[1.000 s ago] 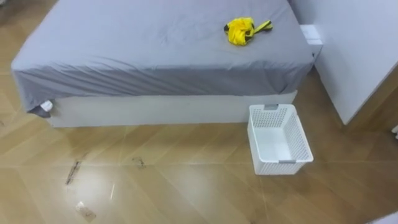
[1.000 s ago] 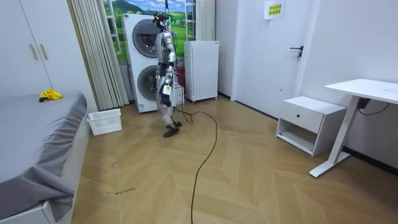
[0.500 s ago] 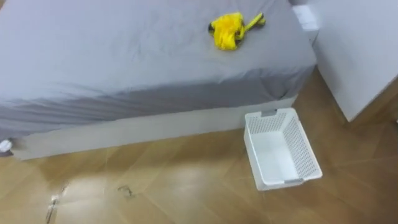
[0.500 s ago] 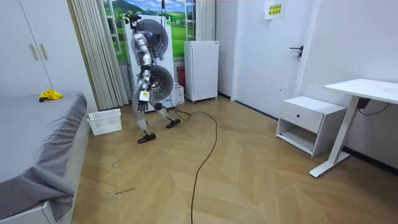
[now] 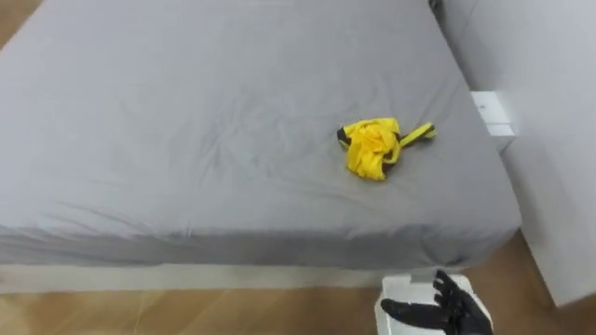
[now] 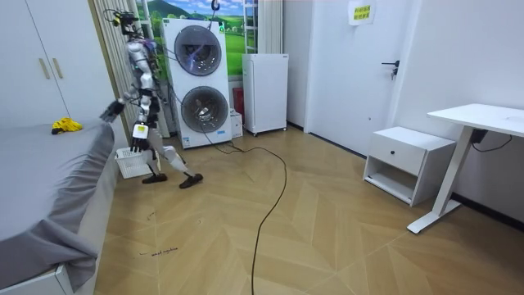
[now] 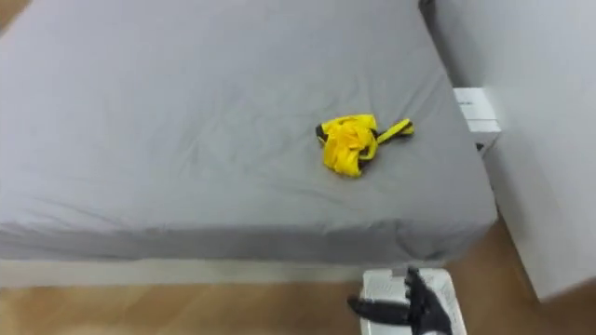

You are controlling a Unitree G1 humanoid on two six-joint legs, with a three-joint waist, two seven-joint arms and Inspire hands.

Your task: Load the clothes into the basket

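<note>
The grey bed (image 5: 186,140) lies before the robot, which stands at the bed's long side near its far corner. A white basket (image 5: 389,321) sits on the floor just off the bed's edge. The right hand (image 5: 447,312) hangs over the basket, fingers spread and holding nothing; the left hand (image 6: 138,141) hangs beside the bed. Yellow clothes (image 5: 374,147) lie bunched on the bed near that corner.

Bare sheet (image 5: 186,140) all round the clothes (image 5: 372,149) — white wall (image 5: 545,112) close at right
</note>
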